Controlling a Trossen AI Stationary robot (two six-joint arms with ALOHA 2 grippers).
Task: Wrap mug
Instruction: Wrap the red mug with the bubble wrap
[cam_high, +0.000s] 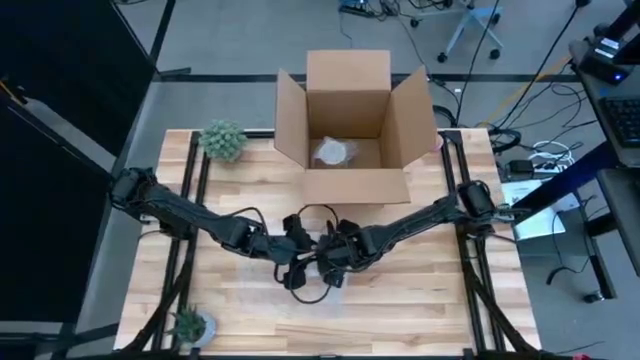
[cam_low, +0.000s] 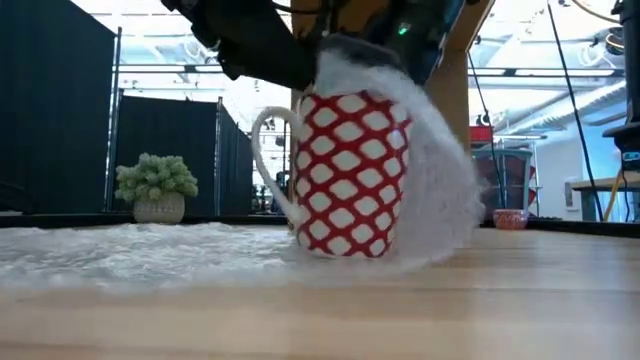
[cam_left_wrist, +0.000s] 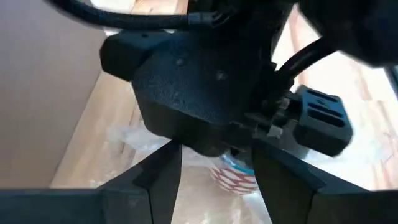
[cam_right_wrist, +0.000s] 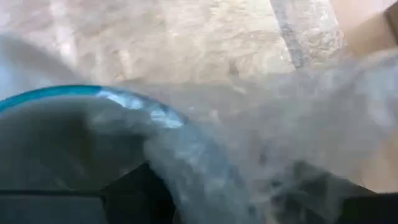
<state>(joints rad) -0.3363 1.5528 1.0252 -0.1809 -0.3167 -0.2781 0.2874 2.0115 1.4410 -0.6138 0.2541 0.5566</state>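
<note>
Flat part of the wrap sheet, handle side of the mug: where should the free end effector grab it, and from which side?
Judging by the low view, take the sheet at its loose edge, coming from the handle side. It lies flat on the table there, while the far side is already draped over the upright mug. Pinch low from above, clear of the handle.

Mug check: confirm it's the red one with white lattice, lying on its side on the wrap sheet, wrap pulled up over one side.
Not lying on its side. The low view shows the mug standing upright on the wrap sheet. The rest holds: red with white lattice, wrap pulled up over one side.
</note>
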